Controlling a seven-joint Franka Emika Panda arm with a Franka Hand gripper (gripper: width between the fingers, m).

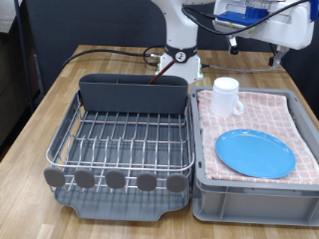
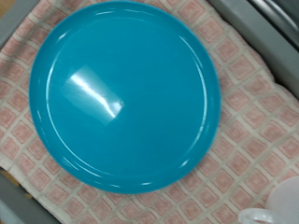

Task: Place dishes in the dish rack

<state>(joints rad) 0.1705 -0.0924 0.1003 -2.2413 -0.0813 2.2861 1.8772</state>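
The round bright-blue plate lies flat on the pink checked cloth in the grey bin and fills the wrist view. The small white mug stands upside down on the cloth behind the plate, and part of it shows in a corner of the wrist view. The dish rack sits at the exterior view's left, its wire grid bare. A thin brown handle, apparently the wooden spoon, leans out of the rack's tall grey end compartment. The gripper's fingers show only in the exterior view; the wrist camera looks straight down on the plate.
The grey plastic bin with the pink checked cloth stands right beside the rack. The robot's white base and black cables are at the back of the wooden table.
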